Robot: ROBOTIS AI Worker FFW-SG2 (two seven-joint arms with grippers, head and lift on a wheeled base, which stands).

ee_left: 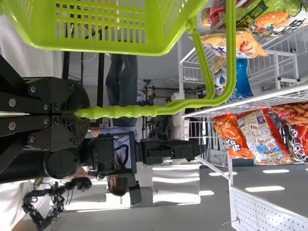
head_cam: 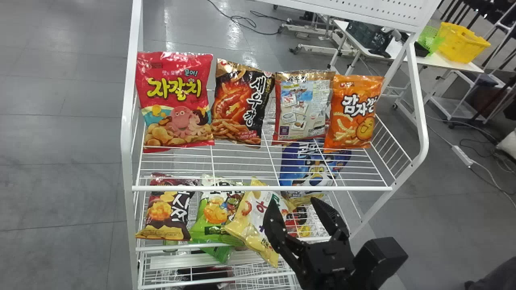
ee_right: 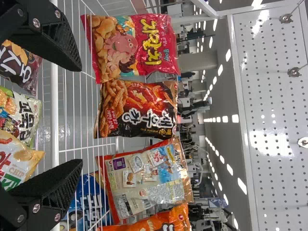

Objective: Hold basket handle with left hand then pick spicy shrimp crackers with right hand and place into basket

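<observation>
On the rack's upper shelf (head_cam: 262,188), four bags are standing in a row: from the left, a first bag (head_cam: 175,100), the spicy shrimp crackers (head_cam: 242,102), a third bag (head_cam: 302,106) and, at the right end, a fourth bag (head_cam: 354,112). On the lower shelf (head_cam: 181,247), a left bag (head_cam: 167,213) is lying beside a middle bag (head_cam: 213,213), and a tilted bag (head_cam: 252,217) is overlapping the middle one's right side. Farther back and right, another bag (head_cam: 314,169) is sitting below the upper shelf. Behind the rack, to the right, a tub (head_cam: 461,44) is resting on a table (head_cam: 447,62). The basket's handle (ee_left: 134,111) is lying in the left gripper (ee_left: 79,113).
</observation>
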